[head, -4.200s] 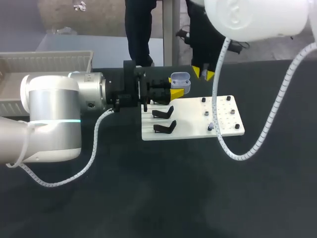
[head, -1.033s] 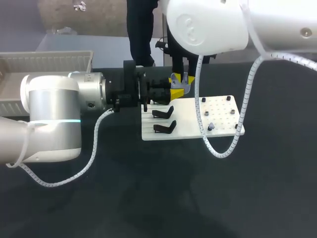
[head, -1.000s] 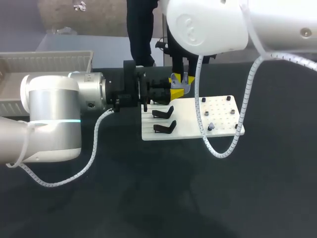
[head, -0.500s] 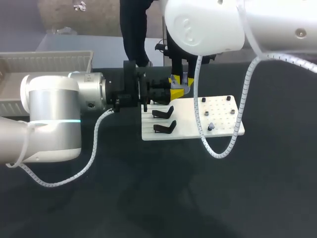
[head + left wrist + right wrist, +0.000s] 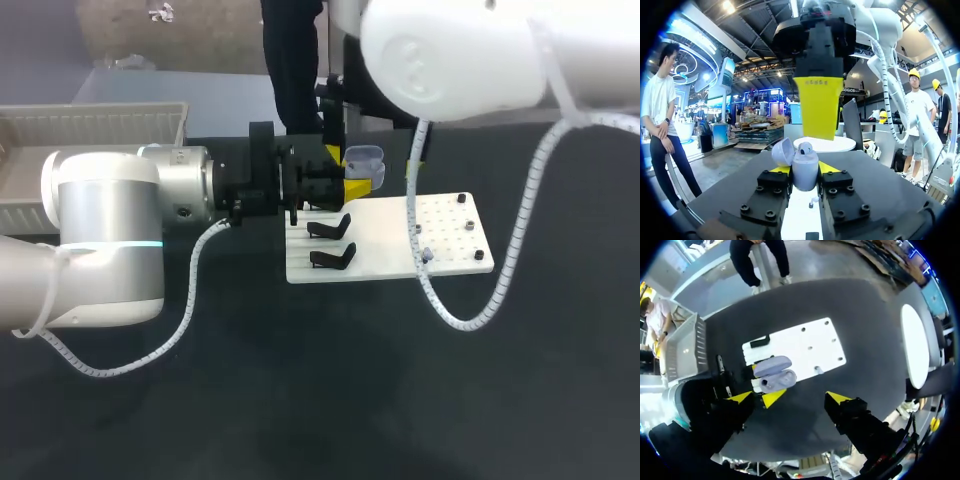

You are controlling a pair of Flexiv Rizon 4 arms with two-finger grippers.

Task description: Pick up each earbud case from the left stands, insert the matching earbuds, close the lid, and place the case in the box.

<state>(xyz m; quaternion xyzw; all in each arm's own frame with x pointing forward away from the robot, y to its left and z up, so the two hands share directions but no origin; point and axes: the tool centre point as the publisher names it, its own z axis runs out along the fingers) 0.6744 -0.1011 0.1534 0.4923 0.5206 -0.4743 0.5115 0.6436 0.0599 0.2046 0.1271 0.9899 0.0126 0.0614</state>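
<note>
A pale lilac earbud case [image 5: 363,160] with its lid open is held above the white board's [image 5: 440,250] far left corner by my left gripper [image 5: 357,178], which is shut on it. In the left wrist view the case [image 5: 805,170] sits between my yellow tips, and an earbud [image 5: 806,148] rests in it. My right gripper [image 5: 372,160] hangs over the case, open wide, with a finger on either side and not touching it. From the right wrist the case [image 5: 777,381] lies below, ahead of the open right gripper [image 5: 790,397].
Three black stands [image 5: 331,243] remain on the board's left part. Small pegs and an earbud [image 5: 425,257] stand on its right part. A white slatted box [image 5: 95,125] sits at the far left of the table. Dark table surface spreads in front.
My right gripper has opened wide and let go of the case, and the right arm has shifted to the right. The left arm has kept still with the case.
</note>
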